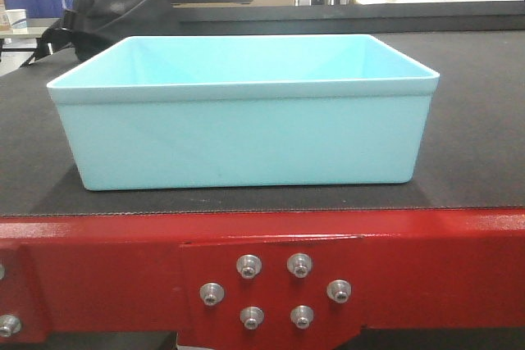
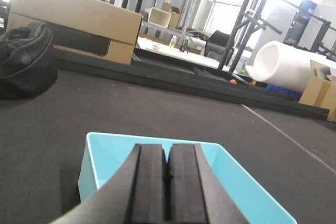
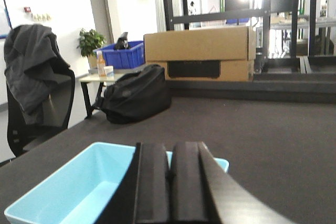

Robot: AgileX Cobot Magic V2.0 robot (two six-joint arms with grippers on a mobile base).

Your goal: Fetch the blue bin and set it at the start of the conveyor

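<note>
Here the bin (image 1: pixel 243 112), a pale aqua tub, sits upright and empty on the dark grey belt (image 1: pixel 476 120), close to the belt's near edge. Just below it runs the red frame (image 1: pixel 107 260), with a plate of six silver bolts (image 1: pixel 276 288) under the bin's middle.

In the left wrist view, the left gripper (image 2: pixel 168 187) hangs above the bin (image 2: pixel 105 156), its two black pads pressed together with only a thin seam between them, holding nothing. The bin lies under and just ahead of it. In the right wrist view, the right gripper (image 3: pixel 169 190) is likewise closed up tight and empty, with the bin (image 3: pixel 68 192) below it and reaching out to its left. Neither gripper appears to touch the bin's rim.

Farther off from the grippers, a black bag (image 3: pixel 135 94) rests on the belt, and beyond it a cardboard box (image 3: pixel 199 51). To the right gripper's far left stand a chair (image 3: pixel 37 93) draped with a dark jacket and a dark blue crate (image 3: pixel 119 55) on a small table.

Judging from this, the placing step looks finished: the bin is on the belt and free of both grippers. The next move likely calls only for lifting both arms clear without nudging the rim.
</note>
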